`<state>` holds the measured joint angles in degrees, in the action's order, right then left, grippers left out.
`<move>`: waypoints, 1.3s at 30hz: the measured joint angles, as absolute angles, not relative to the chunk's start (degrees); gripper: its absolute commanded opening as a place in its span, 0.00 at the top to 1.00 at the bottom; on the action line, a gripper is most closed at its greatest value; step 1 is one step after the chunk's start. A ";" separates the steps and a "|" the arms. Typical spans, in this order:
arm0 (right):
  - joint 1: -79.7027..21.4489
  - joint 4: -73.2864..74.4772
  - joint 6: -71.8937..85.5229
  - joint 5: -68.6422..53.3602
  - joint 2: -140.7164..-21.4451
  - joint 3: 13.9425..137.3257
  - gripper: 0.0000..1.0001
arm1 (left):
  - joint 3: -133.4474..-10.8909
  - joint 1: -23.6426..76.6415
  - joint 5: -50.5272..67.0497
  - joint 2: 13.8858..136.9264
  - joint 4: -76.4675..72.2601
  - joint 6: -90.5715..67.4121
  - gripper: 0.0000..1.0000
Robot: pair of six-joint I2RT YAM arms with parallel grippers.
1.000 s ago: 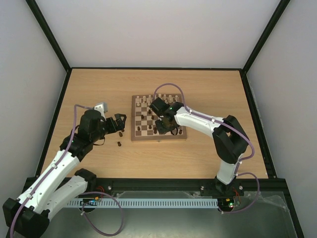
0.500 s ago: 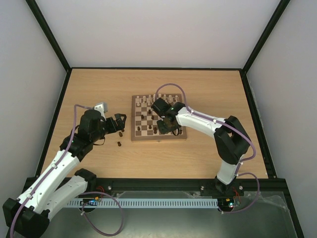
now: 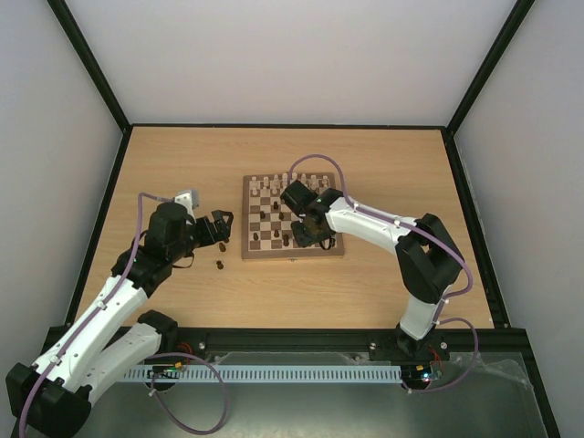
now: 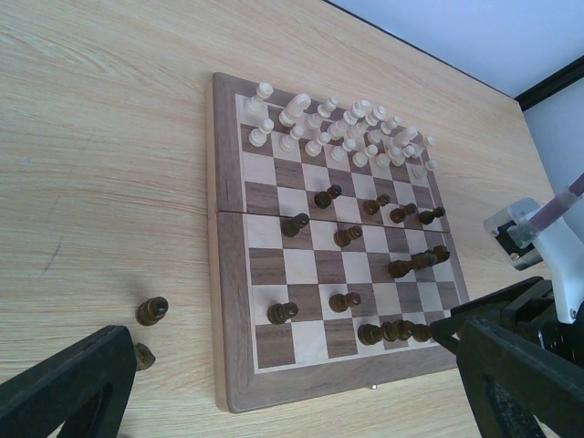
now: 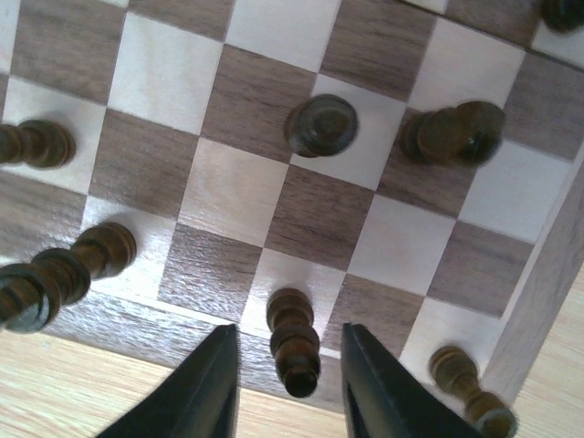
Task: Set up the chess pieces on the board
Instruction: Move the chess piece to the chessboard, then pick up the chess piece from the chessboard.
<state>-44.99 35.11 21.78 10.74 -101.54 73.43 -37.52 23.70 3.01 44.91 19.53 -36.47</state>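
The board point(image 3: 260, 251) lies mid-table; it also shows in the left wrist view point(image 4: 230, 274). Cream pieces point(image 4: 338, 132) fill its two far rows. Dark pieces point(image 4: 392, 330) stand scattered over the near half, several in the near row. Three dark pieces point(image 4: 152, 311) lie on the table left of the board. My left gripper point(image 3: 222, 228) hovers there, open and empty, with wide-spread fingers point(image 4: 64, 388). My right gripper point(image 5: 290, 388) is open over the board's near row. A dark piece point(image 5: 294, 342) stands between its fingers point(image 5: 205, 383), which do not touch it.
More dark pieces stand close by in the right wrist view: one point(image 5: 321, 125) two squares ahead, one point(image 5: 453, 132) tilted beside it, a cluster point(image 5: 55, 274) to the left, one point(image 5: 461, 374) to the right. Black frame rails edge the table point(image 3: 164, 164).
My right gripper has shifted slightly to the right over the board's near rows. The left arm has not moved.
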 measured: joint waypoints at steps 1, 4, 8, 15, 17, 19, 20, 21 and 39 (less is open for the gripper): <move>-44.99 35.14 21.82 10.70 -101.54 73.43 0.61 | -37.52 23.70 3.01 44.93 19.53 -36.47 0.01; -44.99 35.40 21.67 10.57 -101.03 73.43 0.55 | -37.52 23.70 3.01 44.93 19.53 -36.47 0.01; -44.95 36.18 21.63 10.57 -99.72 73.93 0.55 | -37.52 23.70 3.01 44.99 19.51 -36.47 0.01; -42.74 36.80 20.82 10.55 -99.44 80.64 0.60 | -37.52 23.70 2.98 45.25 19.14 -36.47 0.01; -41.32 36.77 20.56 10.50 -99.70 82.61 0.63 | -37.52 23.70 2.92 45.17 19.14 -36.47 0.01; -40.21 36.75 20.29 10.28 -100.42 84.44 0.65 | -37.52 23.70 2.72 44.84 19.14 -36.47 0.01; -39.75 36.75 20.12 10.13 -100.88 84.99 0.67 | -37.52 23.70 2.68 44.71 19.16 -36.47 0.01; -39.38 36.75 20.01 9.98 -101.41 85.45 0.68 | -37.52 23.70 2.57 44.47 19.16 -36.47 0.01; -39.35 36.93 19.44 5.98 -108.40 86.52 0.69 | -37.52 23.70 2.33 44.01 19.14 -36.45 0.01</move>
